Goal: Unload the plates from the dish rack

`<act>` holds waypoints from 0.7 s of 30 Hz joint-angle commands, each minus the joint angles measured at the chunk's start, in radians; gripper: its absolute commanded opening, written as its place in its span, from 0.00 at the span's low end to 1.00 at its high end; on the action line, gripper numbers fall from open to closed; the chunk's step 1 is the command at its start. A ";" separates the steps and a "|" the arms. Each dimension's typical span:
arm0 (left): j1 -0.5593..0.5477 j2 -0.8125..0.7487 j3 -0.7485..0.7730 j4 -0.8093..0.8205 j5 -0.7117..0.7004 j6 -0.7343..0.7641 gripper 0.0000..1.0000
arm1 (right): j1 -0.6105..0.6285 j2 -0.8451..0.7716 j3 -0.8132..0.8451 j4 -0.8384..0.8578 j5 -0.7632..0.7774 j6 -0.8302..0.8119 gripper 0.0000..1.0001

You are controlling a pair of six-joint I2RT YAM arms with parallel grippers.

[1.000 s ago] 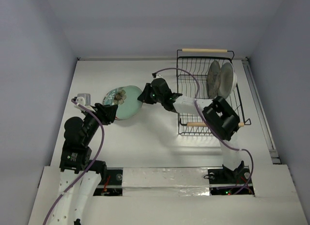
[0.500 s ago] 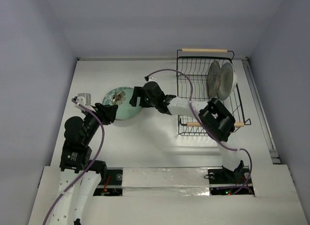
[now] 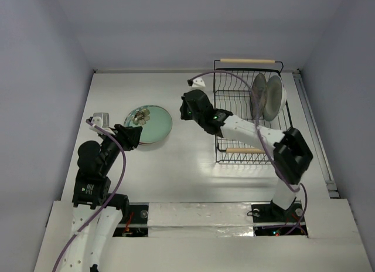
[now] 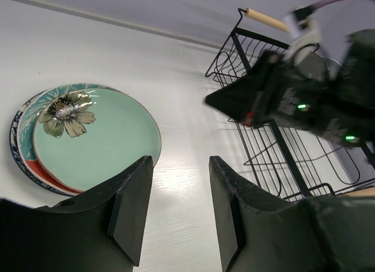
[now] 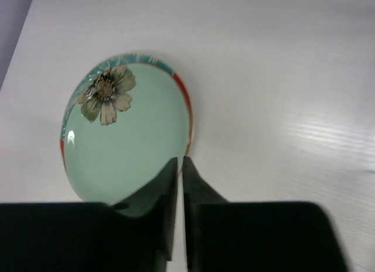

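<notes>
A teal plate with a flower lies flat on top of a stack of plates on the table; a red-and-teal rim and a blue-patterned rim show under it in the left wrist view. My right gripper is shut and empty, hovering between the stack and the dish rack. In the right wrist view its tips sit over the plate's right edge. A grey plate and a white plate stand upright in the rack. My left gripper is open and empty at the stack's near-left edge.
The rack has wooden handles at its far end and near end. A small white piece sits on my right wrist where the cable ends. Walls close in the table at the back and both sides.
My right gripper reached left onto the teal plate, let it lie flat on the stack, then drew back right toward the rack. The left arm has not moved.
</notes>
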 commanded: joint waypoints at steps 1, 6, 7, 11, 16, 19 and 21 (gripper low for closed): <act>0.007 -0.003 -0.006 0.046 0.016 -0.005 0.40 | 0.012 -0.173 -0.022 -0.029 0.130 -0.100 0.03; 0.007 -0.008 -0.004 0.049 0.025 -0.003 0.36 | -0.030 -0.362 -0.060 -0.118 0.320 -0.221 0.00; 0.007 -0.011 -0.004 0.051 0.025 -0.003 0.32 | -0.080 -0.409 -0.071 -0.134 0.357 -0.241 0.00; 0.007 -0.015 -0.006 0.049 0.021 -0.002 0.18 | -0.258 -0.511 -0.170 -0.177 0.304 -0.229 0.00; -0.002 -0.014 -0.006 0.048 0.016 -0.003 0.07 | -0.461 -0.583 -0.259 -0.177 0.321 -0.231 0.26; -0.002 -0.006 -0.003 0.048 0.019 -0.002 0.14 | -0.540 -0.569 -0.272 -0.162 0.269 -0.250 0.46; -0.002 -0.004 -0.004 0.046 0.019 -0.002 0.19 | -0.568 -0.525 -0.258 -0.168 0.270 -0.257 0.50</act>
